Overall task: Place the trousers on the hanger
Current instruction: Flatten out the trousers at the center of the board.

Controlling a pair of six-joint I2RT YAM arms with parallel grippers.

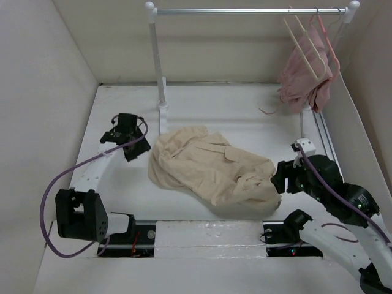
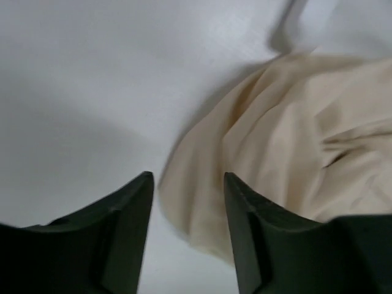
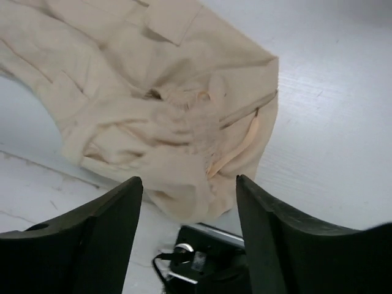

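Observation:
The beige trousers (image 1: 208,166) lie crumpled in a heap on the white table, mid-view. The cream hanger (image 1: 304,46) with thin parallel bars hangs tilted on the rail at the back right. My left gripper (image 1: 130,149) is open and empty just left of the heap; in the left wrist view the trousers' edge (image 2: 294,153) lies ahead of and between its fingers (image 2: 187,184). My right gripper (image 1: 277,177) is open and empty at the heap's right end; the right wrist view shows the waistband area (image 3: 184,122) just beyond its fingers (image 3: 188,184).
A dusty-pink garment (image 1: 303,79) hangs on a thin pink hanger beside the cream one. The white clothes rail (image 1: 245,10) stands on a post (image 1: 158,67) behind the heap. Walls close in left and right. A black arm base (image 3: 208,257) sits below the right gripper.

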